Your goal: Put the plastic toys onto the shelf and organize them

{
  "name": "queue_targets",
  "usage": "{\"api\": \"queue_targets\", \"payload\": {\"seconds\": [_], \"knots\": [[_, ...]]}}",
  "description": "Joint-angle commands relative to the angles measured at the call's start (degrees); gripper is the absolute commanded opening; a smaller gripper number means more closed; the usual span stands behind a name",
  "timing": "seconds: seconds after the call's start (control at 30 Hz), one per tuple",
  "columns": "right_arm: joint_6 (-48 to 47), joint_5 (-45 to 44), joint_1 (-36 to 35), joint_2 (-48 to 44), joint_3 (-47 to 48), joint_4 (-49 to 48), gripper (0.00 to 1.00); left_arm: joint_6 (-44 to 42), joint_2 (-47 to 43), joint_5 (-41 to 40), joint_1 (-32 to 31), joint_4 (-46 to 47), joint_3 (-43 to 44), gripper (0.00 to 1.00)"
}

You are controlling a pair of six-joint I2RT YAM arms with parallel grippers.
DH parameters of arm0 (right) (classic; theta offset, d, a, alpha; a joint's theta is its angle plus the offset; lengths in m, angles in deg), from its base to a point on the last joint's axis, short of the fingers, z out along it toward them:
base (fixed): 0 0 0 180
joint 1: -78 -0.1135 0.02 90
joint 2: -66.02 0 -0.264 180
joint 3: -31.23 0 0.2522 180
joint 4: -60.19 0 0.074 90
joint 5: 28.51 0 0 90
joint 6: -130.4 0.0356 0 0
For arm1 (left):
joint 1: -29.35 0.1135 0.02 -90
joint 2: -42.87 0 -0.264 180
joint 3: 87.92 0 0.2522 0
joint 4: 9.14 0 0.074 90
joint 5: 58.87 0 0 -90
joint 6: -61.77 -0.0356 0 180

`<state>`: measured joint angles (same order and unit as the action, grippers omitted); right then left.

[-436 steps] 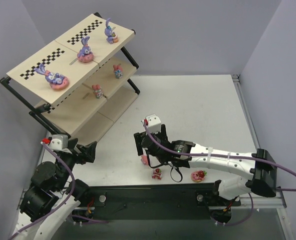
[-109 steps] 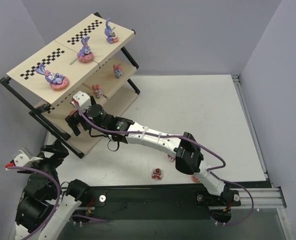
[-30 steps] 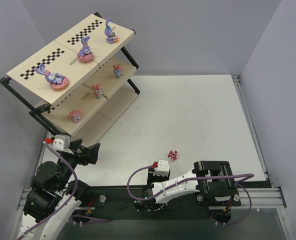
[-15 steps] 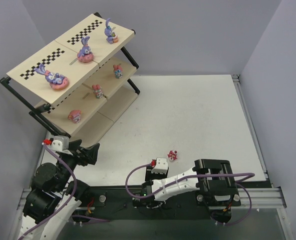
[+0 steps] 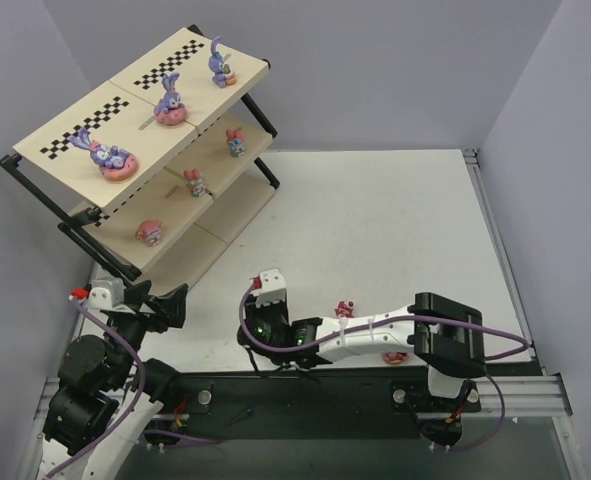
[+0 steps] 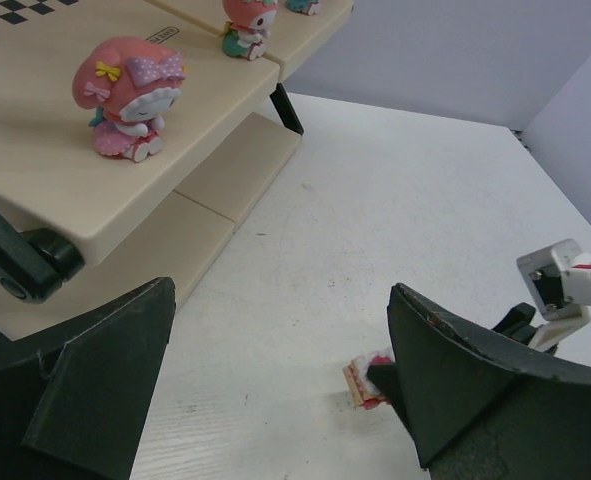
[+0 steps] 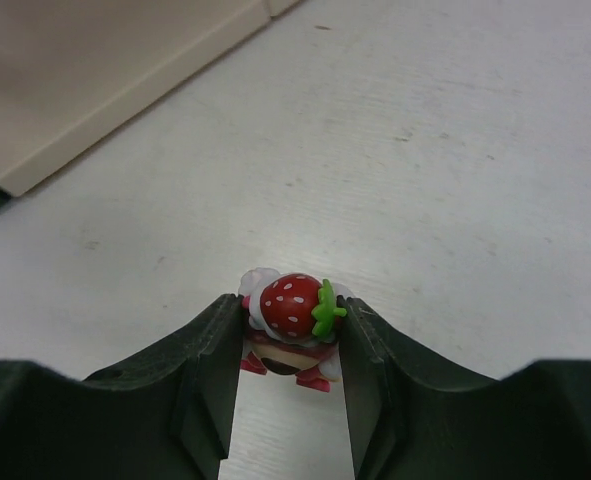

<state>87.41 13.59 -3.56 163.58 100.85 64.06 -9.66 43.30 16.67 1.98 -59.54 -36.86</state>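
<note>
Strawberry-topped red plastic toy (image 7: 293, 325), clamped in the right fingers (image 7: 207, 372), has swung toward the slanted beige shelf (image 5: 140, 160); left fingers (image 6: 95, 390) gape empty.

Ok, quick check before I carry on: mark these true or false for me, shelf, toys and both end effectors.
1. Three purple bunnies stand on the top board of the shelf. True.
2. The shelf's middle board is bare. False: three pink figures sit along it.
3. The right end effector has its fingers closed on either side of a strawberry toy above the table. True.
4. The left end effector is carrying a toy. False: it is wide open with nothing between its fingers.
5. Every other toy is already on the shelf. False: a small red toy lies on the table beside the right arm.
</note>
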Motion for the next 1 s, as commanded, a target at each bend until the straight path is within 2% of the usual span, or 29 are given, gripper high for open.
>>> {"api": "queue_targets", "payload": {"seconds": [0.0,0.43,0.73,0.97], "knots": [[-22.9,11.5,3.2,3.9,8.0,-16.9,0.0,1.2,-5.6,-4.0,0.3,0.1,0.7,0.97],[-36.4,37.1,15.2,20.1,22.3,-30.5,0.0,4.7,-6.1,-15.1,0.4,-2.8,2.0,0.97],[-39.5,45.9,16.7,25.5,28.1,-35.9,0.0,6.4,-7.1,-17.8,0.8,-4.4,3.1,0.96],[-38.7,50.7,16.4,30.1,36.0,-33.4,0.0,7.7,-7.2,-18.5,0.9,-7.0,5.1,0.97]]}}
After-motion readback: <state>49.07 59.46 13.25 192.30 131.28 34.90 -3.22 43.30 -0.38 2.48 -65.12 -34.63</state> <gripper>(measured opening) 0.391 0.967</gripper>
